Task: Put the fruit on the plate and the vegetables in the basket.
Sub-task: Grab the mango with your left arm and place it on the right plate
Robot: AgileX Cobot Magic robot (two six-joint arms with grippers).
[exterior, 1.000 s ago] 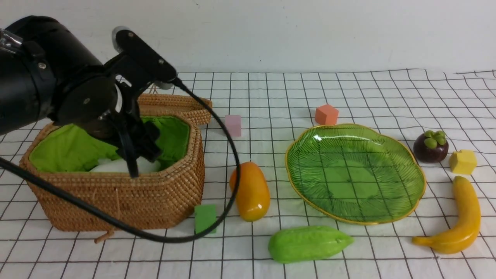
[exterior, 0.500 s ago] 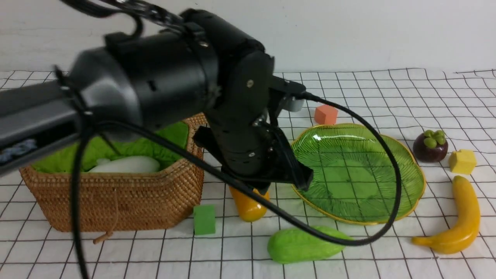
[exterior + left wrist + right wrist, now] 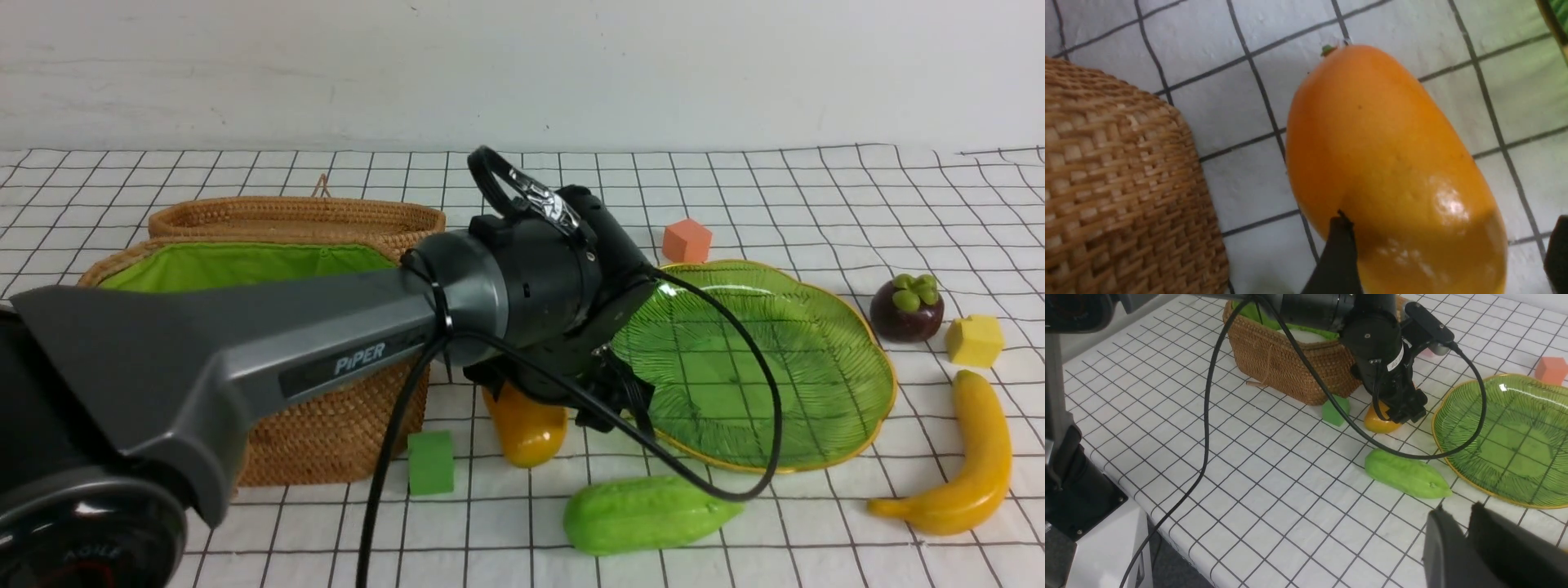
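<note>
Glossy orange oval mango (image 3: pixel 526 433) lying on grid-cloth bench (image 3: pixel 816 188), between woven rattan basket (image 3: pixel 343 425) and ribbed, gold-rimmed green glass plate (image 3: pixel 816 351). Left gripper (image 3: pixel 1447 261) astride mango, jaws spread wide, finger on either side, nothing gripped. Right gripper (image 3: pixel 1466 528) with jaws nearly together, empty. Bumpy green gourd (image 3: pixel 649 513) in front; curved banana (image 3: pixel 976 465) and round mangosteen (image 3: pixel 906 309) right of plate. Second earlier: left jaws down in basket over white vegetable (image 3: pixel 1306 335); since swung across to mango.
</note>
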